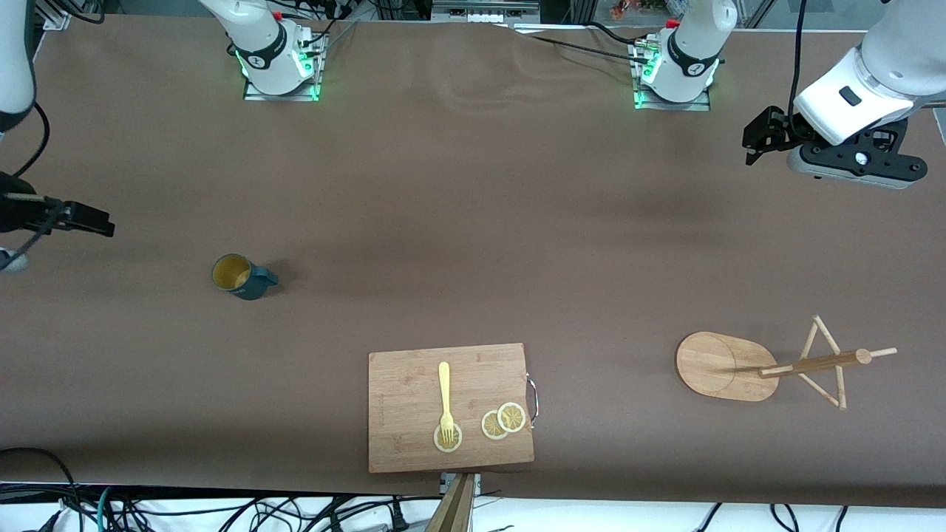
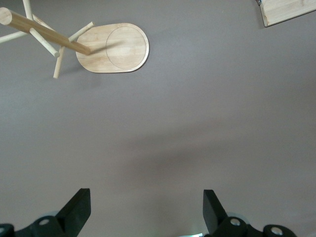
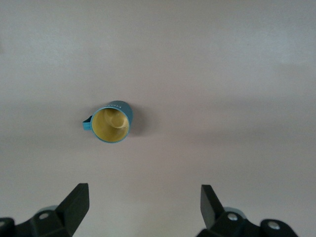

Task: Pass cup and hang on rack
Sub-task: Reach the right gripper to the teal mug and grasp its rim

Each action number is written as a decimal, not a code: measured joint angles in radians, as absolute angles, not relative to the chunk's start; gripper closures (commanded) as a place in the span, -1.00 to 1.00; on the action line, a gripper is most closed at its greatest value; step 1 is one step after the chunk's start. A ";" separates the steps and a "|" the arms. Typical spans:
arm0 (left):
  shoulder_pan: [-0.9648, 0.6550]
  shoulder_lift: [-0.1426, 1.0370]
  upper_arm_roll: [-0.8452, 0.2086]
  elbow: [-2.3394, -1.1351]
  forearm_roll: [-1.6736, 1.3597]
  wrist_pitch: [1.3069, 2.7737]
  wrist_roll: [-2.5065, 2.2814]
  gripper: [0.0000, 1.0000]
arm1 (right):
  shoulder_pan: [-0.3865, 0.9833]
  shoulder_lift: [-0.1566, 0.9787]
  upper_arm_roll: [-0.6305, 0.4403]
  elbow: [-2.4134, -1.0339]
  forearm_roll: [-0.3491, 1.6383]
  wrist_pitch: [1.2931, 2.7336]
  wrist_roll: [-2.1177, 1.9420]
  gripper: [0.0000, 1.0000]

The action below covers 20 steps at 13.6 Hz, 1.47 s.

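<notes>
The small dark teal mug with mustard-yellow interior [image 1: 238, 276] stood upright on the brown tabletop toward the right arm's end, empty. The light bamboo mug tree with oval base, darker post and thin pegs [image 1: 728, 366] stood upright toward the left arm's end.

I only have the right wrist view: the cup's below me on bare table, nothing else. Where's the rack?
Observer: The rack stands toward the left arm's end of the table, nearer the front camera than the cup.
Operator: Anything lying between them?
Observer: A cutting board with a fork and lemon slices on it, at the table edge nearest the front camera.
Operator: Is the other arm ready for the pass?
Observer: It waits. The left hand is open and empty over bare table at its own end, and your right hand hangs open over the right arm's end.
</notes>
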State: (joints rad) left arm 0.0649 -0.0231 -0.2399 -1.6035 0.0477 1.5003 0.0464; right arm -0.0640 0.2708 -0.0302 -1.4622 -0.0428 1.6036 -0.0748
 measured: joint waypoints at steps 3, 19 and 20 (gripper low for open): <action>0.065 -0.023 -0.240 -1.604 0.048 1.498 0.046 -1.00 | -0.064 0.346 -0.030 -1.464 -0.043 1.641 -0.075 -1.00; 0.102 0.007 -0.232 -1.604 0.048 1.537 0.046 -1.00 | -0.047 0.450 0.004 -1.809 -0.015 2.059 0.032 -1.00; 0.112 0.013 -0.231 -1.604 0.048 1.546 0.046 -1.00 | -0.047 0.450 0.004 -1.828 -0.015 2.077 0.032 -1.00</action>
State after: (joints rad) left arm 0.1123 0.0127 -0.2308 -1.6036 0.0477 1.5464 0.0464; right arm -0.0474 0.4498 0.0036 -1.8285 -0.0153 2.0773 0.0321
